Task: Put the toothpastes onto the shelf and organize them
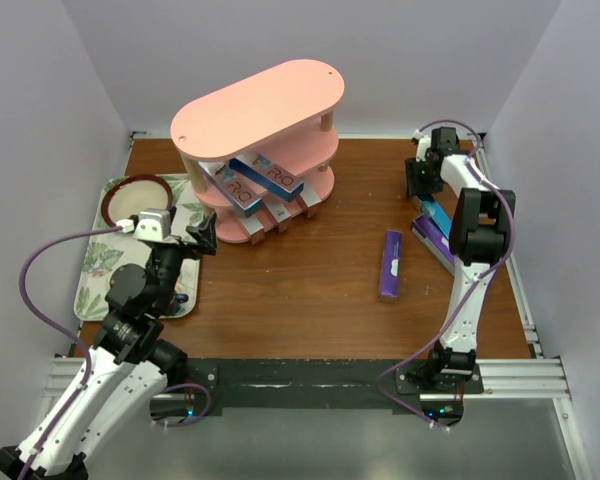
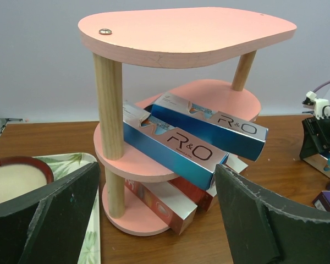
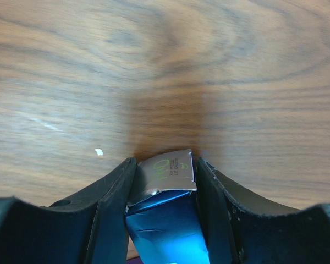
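The pink three-tier shelf (image 1: 255, 125) stands at the back centre and fills the left wrist view (image 2: 181, 33). Two blue toothpaste boxes (image 1: 265, 180) lie askew on its middle tier (image 2: 192, 140). Red and white boxes (image 2: 168, 206) lie on the bottom tier, sticking out. A purple box (image 1: 391, 264) lies alone on the table. My right gripper (image 3: 164, 170) is shut on the end of a blue box (image 3: 165, 220) at the far right (image 1: 437, 212), with purple boxes (image 1: 435, 240) beside it. My left gripper (image 1: 202, 238) is open and empty, facing the shelf.
A floral tray (image 1: 100, 265) with a red-rimmed bowl (image 1: 135, 198) lies at the left, beside my left arm. White walls close in the brown table (image 1: 310, 290) on three sides. The right arm stands along the table's right edge.
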Motion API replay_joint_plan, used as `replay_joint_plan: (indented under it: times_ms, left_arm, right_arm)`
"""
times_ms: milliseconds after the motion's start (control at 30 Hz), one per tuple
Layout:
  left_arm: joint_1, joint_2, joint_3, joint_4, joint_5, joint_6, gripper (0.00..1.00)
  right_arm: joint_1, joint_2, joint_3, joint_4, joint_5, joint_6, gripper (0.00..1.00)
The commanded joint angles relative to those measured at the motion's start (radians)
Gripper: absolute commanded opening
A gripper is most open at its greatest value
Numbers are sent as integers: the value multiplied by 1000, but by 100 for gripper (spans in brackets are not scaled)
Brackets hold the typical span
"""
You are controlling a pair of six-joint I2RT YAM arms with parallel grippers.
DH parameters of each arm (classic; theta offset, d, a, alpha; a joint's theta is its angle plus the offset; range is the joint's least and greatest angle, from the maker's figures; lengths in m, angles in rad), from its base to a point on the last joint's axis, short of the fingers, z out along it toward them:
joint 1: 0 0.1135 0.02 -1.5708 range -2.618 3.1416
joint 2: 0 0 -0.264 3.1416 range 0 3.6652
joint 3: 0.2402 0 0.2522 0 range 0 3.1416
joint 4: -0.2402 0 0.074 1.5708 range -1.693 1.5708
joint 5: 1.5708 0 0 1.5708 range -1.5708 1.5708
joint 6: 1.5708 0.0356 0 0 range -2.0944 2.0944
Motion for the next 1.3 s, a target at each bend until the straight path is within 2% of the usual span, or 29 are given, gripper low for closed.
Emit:
replay_joint_plan:
  times_ms: [0, 267, 400, 667, 833, 1100, 1267]
  left_arm:
    - [11, -1, 24, 27, 11, -12, 90]
    - [13, 0, 22, 25, 14, -13, 90]
    - [13, -4, 24, 24, 8, -15, 90]
    - [14, 2, 22, 25, 15, -15, 90]
    - [14, 5, 21, 25, 23, -15, 90]
    - [17, 17, 21, 33, 70, -13, 90]
    - [17, 35, 21, 43, 147, -12, 90]
  right_arm:
    - [39, -73, 24, 30, -100, 83, 42]
    - [146, -29, 10, 122, -148, 209, 38]
    - [151, -53, 7, 181, -160, 306, 34]
    - [146, -92, 30, 198, -192, 389, 31]
    - [108, -190, -75, 312, -233, 510, 24]
    - [68, -348, -183, 395, -249, 593, 21]
    - [70, -453, -275, 461, -331, 657, 21]
